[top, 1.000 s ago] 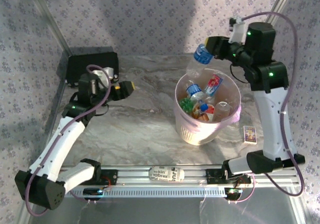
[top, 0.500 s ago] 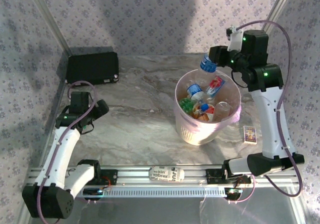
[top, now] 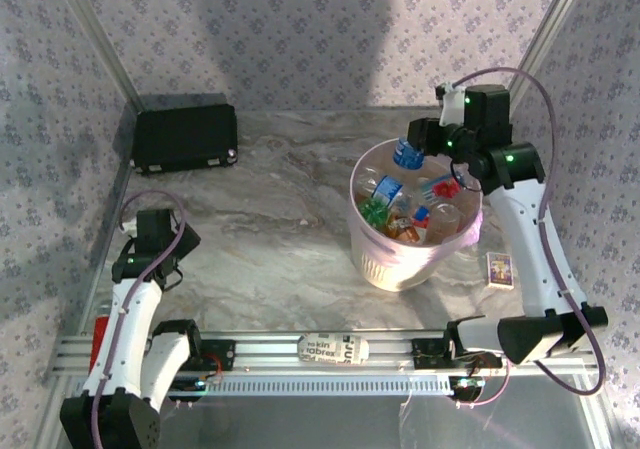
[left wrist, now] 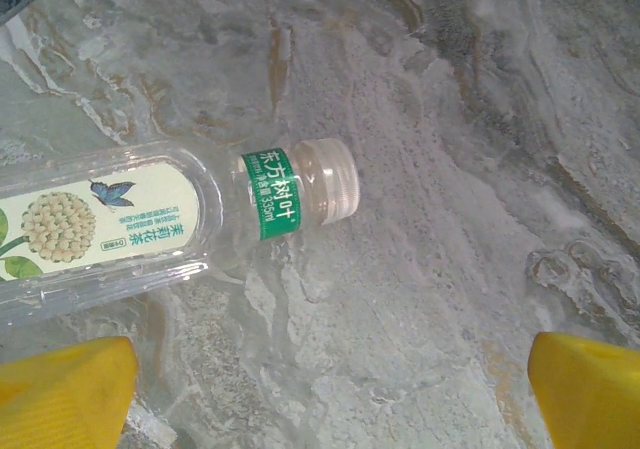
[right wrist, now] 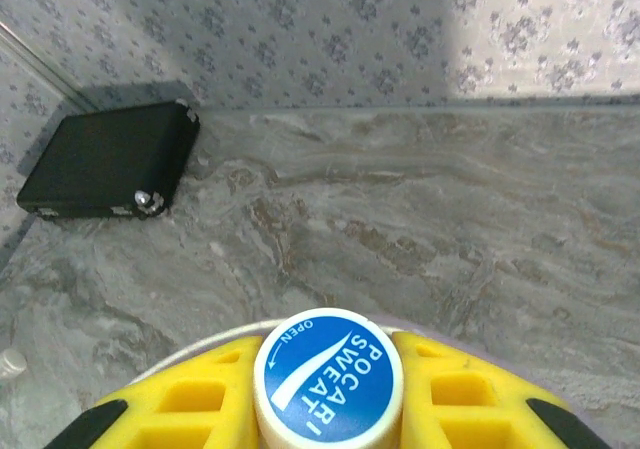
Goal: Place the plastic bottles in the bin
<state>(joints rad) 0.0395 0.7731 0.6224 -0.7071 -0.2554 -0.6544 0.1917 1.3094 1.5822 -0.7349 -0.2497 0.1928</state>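
My right gripper (top: 418, 141) is shut on a plastic bottle with a blue cap (top: 405, 153), holding it over the far rim of the pale pink bin (top: 372, 254). In the right wrist view the blue cap (right wrist: 328, 389) sits clamped between the yellow fingers (right wrist: 190, 409), above the bin's rim (right wrist: 205, 341). Several plastic bottles (top: 405, 204) lie inside the bin. My left gripper (top: 155, 237) hangs over the table's left side, open. Below it a clear bottle with a white cap (left wrist: 150, 219) lies on the marble, ahead of the spread yellow fingertips (left wrist: 60, 389).
A flat black case (top: 185, 137) lies at the far left corner, also seen from the right wrist as the case (right wrist: 110, 159). A small card (top: 499, 268) lies right of the bin. A printed strip (top: 333, 348) sits on the front rail. Patterned walls close in the sides.
The left arm has drawn back toward the near left and its jaws have spread fully. The right gripper has carried the blue-capped bottle down, over the bin.
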